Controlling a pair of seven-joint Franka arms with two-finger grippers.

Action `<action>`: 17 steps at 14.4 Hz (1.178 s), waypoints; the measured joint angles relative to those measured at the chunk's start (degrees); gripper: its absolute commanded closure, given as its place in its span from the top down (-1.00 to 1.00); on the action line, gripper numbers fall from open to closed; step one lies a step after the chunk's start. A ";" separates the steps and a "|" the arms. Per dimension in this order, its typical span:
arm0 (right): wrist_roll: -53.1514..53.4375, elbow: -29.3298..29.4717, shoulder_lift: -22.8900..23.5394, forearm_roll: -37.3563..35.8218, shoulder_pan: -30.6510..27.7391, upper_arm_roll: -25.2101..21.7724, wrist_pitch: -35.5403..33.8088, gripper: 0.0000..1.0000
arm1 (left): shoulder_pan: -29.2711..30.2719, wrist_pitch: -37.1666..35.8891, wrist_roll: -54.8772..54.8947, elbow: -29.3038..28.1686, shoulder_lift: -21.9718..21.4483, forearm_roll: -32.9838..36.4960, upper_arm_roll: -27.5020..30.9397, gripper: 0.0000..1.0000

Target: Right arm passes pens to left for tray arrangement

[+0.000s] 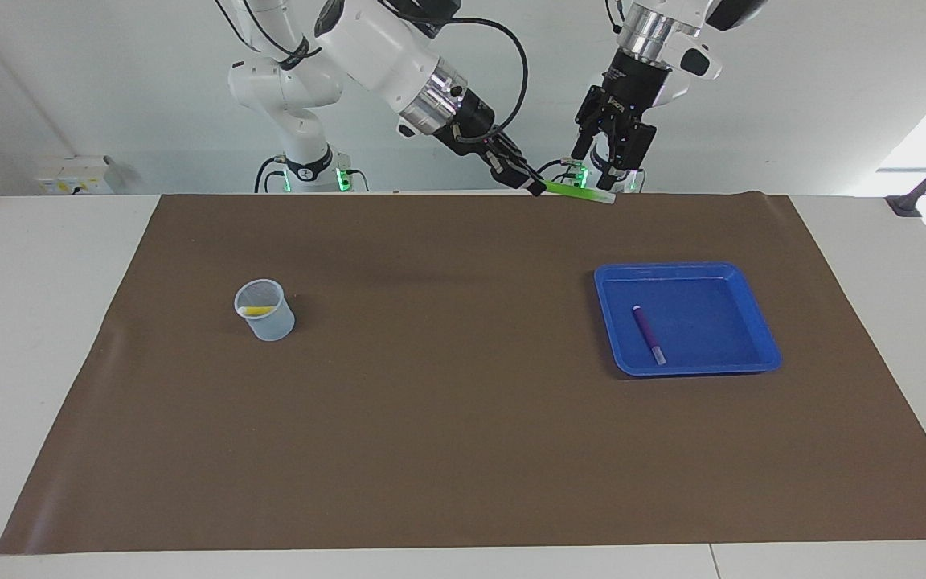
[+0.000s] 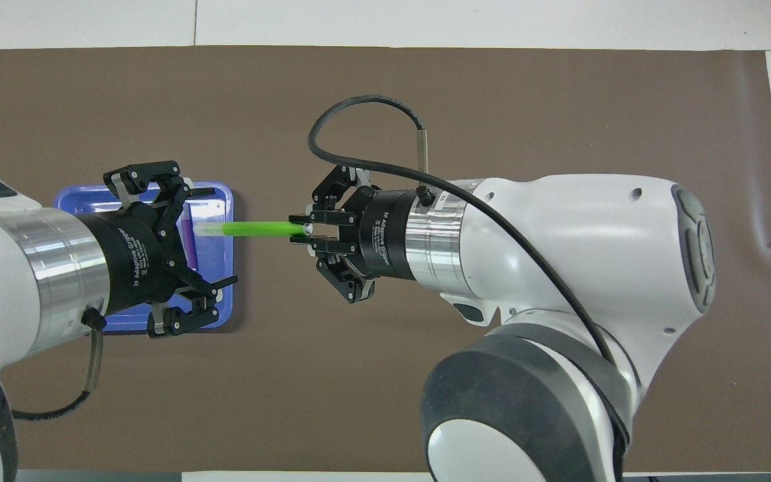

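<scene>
**Green pen held level between the two grippers, handover not yet made**

The right gripper [image 2: 308, 235] is clamped on one end of the green pen [image 2: 251, 229], up in the air over the bare brown mat [image 1: 447, 418] on the worktop [image 1: 45, 338]. The pen's long axis runs level from the right gripper straight toward the left gripper [image 2: 201, 251], its pale whitish end [image 2: 203, 228] leading. That pale end sits at the mouth of the left gripper, whose fingers [image 2: 205, 193] stand wide apart; in the facing view the pen's tip lies just under the left gripper and the fingers have not closed on it. So the coming move, as I judge it, turns on this line-up: the left gripper, being the one the free end points at, has only to close on the pale end before the right one lets go. A tilt of the pen off that shared axis could make the fingers miss.

The left gripper hangs over the blue tray [image 1: 756, 322], which lies toward the left arm's end of the worktop. In the tray lies the purple pen [image 1: 648, 333], flat on the floor, lying roughly from the tray's middle toward its edge farther from the robots. Well apart, toward the right arm's end, stands a small translucent cup [image 1: 266, 312], and the yellow pen [image 1: 256, 310] rests inside it.
</scene>
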 measured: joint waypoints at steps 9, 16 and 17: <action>0.03 0.18 0.05 0.00 0.26 0.66 0.00 -1.00 | -0.14 1.60 0.07 -3.60 -0.93 0.13 -0.09 0.87; 0.03 0.29 0.05 0.00 0.30 0.96 0.03 -1.00 | -1.67 2.67 0.08 -3.61 -1.04 0.14 -0.24 0.36; 0.03 0.30 0.05 0.00 0.30 0.96 0.03 -1.00 | -1.67 2.67 0.09 -3.61 -1.04 0.15 -0.24 0.31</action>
